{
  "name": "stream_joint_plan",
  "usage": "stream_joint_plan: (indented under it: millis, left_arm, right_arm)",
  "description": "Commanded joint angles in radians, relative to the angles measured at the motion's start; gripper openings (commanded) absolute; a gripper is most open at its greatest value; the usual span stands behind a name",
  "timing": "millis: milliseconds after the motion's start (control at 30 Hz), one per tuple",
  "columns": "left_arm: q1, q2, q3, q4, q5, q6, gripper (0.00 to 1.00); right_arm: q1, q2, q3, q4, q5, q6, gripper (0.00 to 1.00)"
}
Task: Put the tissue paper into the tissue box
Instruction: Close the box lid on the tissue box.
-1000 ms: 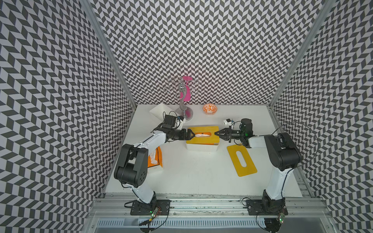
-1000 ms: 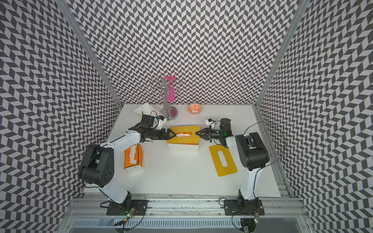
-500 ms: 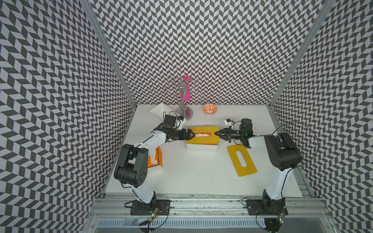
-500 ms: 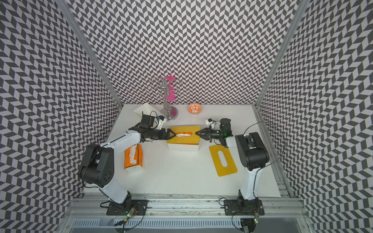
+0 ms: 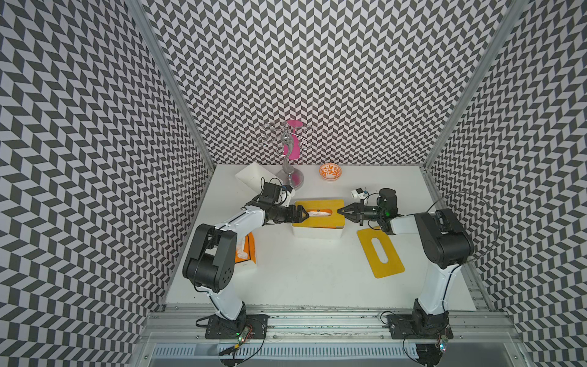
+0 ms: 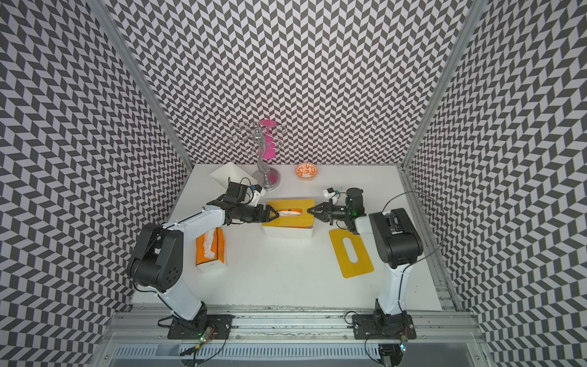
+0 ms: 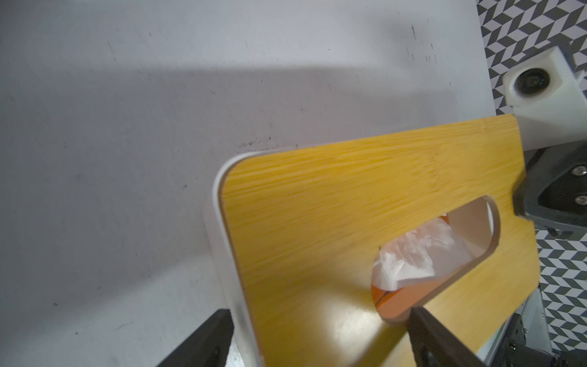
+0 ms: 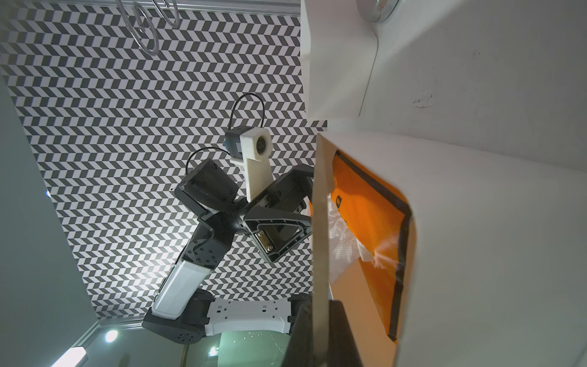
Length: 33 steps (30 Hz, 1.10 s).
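Nearest lies a flat yellow wood board (image 5: 389,265) with a long rounded hole. In the middle, the white tissue box (image 5: 317,232) has a yellow wood lid (image 5: 320,205); crinkly white tissue paper (image 5: 319,214) sits inside, under the slot. The right gripper (image 5: 341,210) pinches the lid's edge tight. The left gripper (image 5: 305,213) gapes wide at the other end. Far back stands a small orange-patterned bowl (image 5: 330,171).

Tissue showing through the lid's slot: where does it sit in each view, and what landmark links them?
In a top view: tissue mid-table, in the slot.
In a top view: same spot.
Left wrist: bunched inside the slot.
Right wrist: beneath the yellow lid seen edge-on, against the orange pack.
Shared landmark: the yellow lid.
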Motion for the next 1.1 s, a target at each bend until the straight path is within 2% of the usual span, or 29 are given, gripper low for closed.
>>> stream_joint_plan:
  millis: [0, 1067]
  left_arm:
    - [-0.008, 0.014, 0.015, 0.018, 0.008, 0.001, 0.89]
    - [-0.01, 0.045, 0.012, 0.063, -0.059, -0.056, 0.82]
  right_arm:
    - [0.014, 0.018, -0.01, 0.087, -0.006, 0.013, 0.0]
    - [0.04, 0.047, -0.024, 0.108, 0.001, 0.013, 0.0]
